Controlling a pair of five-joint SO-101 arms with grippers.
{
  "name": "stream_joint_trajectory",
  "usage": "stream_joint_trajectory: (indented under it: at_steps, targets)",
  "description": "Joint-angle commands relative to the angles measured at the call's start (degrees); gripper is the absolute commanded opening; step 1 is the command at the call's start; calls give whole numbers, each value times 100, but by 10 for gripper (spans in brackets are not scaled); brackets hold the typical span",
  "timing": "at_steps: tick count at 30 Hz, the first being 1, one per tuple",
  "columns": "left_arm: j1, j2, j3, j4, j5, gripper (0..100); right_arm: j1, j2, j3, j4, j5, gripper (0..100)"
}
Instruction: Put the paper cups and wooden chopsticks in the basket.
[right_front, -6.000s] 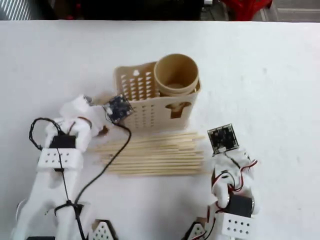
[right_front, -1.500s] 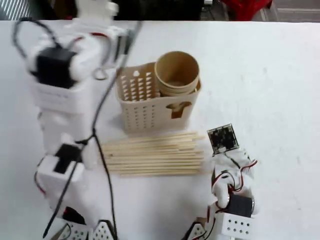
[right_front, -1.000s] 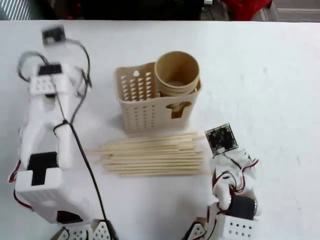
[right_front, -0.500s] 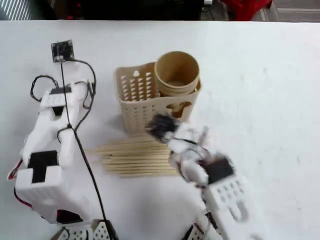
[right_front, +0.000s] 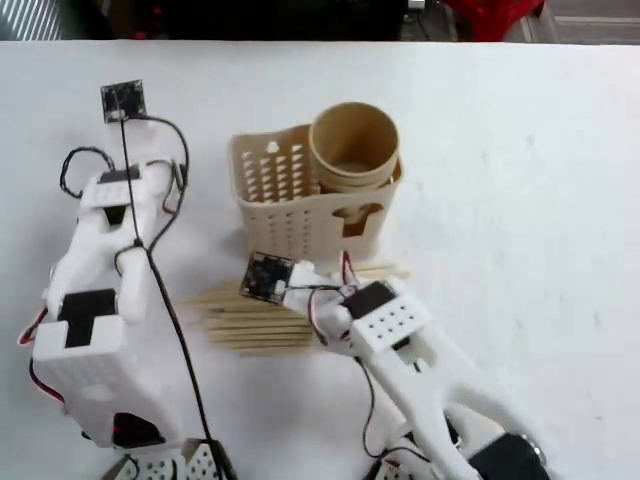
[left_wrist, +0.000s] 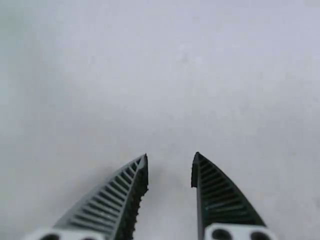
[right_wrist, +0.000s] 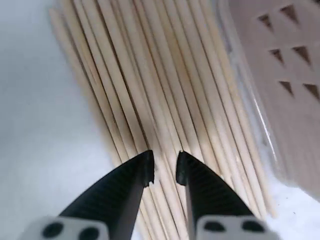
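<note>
Holding two nested paper cups, one basket

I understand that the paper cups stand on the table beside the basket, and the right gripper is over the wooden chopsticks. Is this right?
Not quite. The paper cups are inside the basket, not beside it; the high view shows this. The rest is right: the right gripper is over the wooden chopsticks.
</note>
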Motion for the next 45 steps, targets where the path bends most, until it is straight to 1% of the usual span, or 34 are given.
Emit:
stream_joint_trajectory:
  at_steps: [1,3,10,11,13,16,21,28,32,37,39,43,45]
  targets:
    - [-4,-22,-273,26,-62,158,-75,268,-325,-303,343,149]
    - [57,-22,-264,26,-62,158,-75,523,-510,-268,527,160]
    - [75,-31,-255,26,-62,158,-48,1587,-1275,-268,484,162]
    - [75,-31,-255,26,-62,158,-40,1692,-1310,-268,484,156]
    - [84,-31,-255,26,-70,158,-31,1798,-1345,-268,466,111]
    - [84,-22,-273,26,-70,158,13,1789,-1345,-251,431,50]
    - [84,-22,-273,26,-70,158,295,1710,-1371,-242,440,54]
    - [92,-22,-273,26,-70,158,884,1015,-1319,-127,431,52]
    - [92,-22,-281,26,-70,158,822,673,-1319,286,422,52]
    - [180,-22,-246,26,-70,158,734,620,-1213,207,404,57]
    - [180,-22,-246,26,-70,158,681,629,-1116,13,229,77]
    - [180,-22,-246,26,-70,158,444,629,-914,-119,202,208]
    - [180,-22,-246,35,-70,158,312,629,-800,-154,202,240]
